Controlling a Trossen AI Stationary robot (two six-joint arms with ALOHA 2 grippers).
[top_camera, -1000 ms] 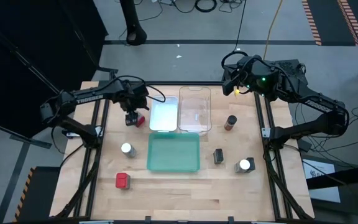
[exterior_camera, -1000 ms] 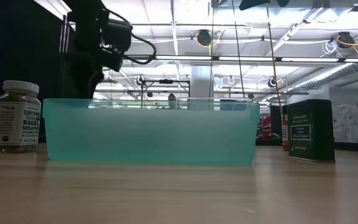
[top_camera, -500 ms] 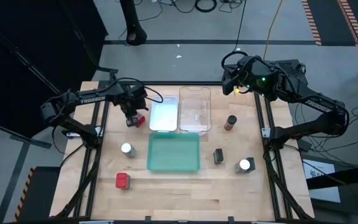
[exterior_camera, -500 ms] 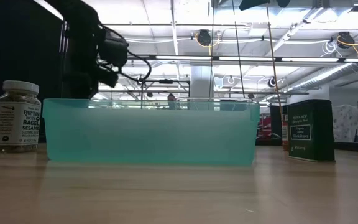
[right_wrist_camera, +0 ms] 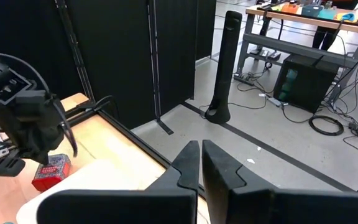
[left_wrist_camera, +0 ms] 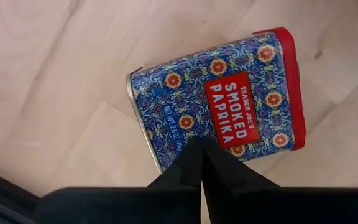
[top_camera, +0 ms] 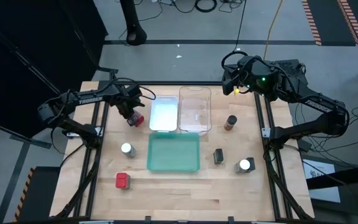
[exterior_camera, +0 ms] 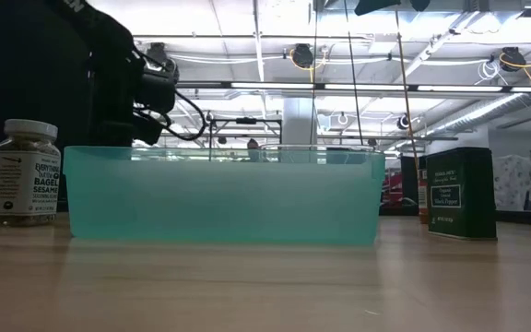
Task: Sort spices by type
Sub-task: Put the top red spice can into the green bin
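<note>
A red-lidded smoked paprika tin [left_wrist_camera: 219, 106] lies on its broad side on the table, label up, left of the white tray [top_camera: 164, 116]. My left gripper [left_wrist_camera: 202, 142] is shut, and its tips are right over the tin [top_camera: 137, 120]. My right gripper [right_wrist_camera: 201, 146] is shut and waits high at the far right [top_camera: 229, 77]. Also on the table are a second red tin [top_camera: 123, 180], two white-lidded jars [top_camera: 127, 149] [top_camera: 245, 165], a dark tin [top_camera: 218, 156] and a brown jar [top_camera: 230, 122]. My left gripper's shut fingertips [left_wrist_camera: 191, 155] stand over the label side of the tin near its long edge [left_wrist_camera: 185, 140], pointing straight down from above. I cannot tell whether they touch it. The tin lies flat on the table, with nothing between the fingers.
A clear tray [top_camera: 195, 111] sits beside the white one, and a green tray [top_camera: 174, 153] is nearer the front. In the low view the green tray [exterior_camera: 224, 195] fills the middle, with a jar [exterior_camera: 26, 172] to its left and a dark green tin [exterior_camera: 461, 194] to its right.
My left gripper has shut with nothing between its fingers. The arm has tipped and come down toward the table top, still over the red tin.
</note>
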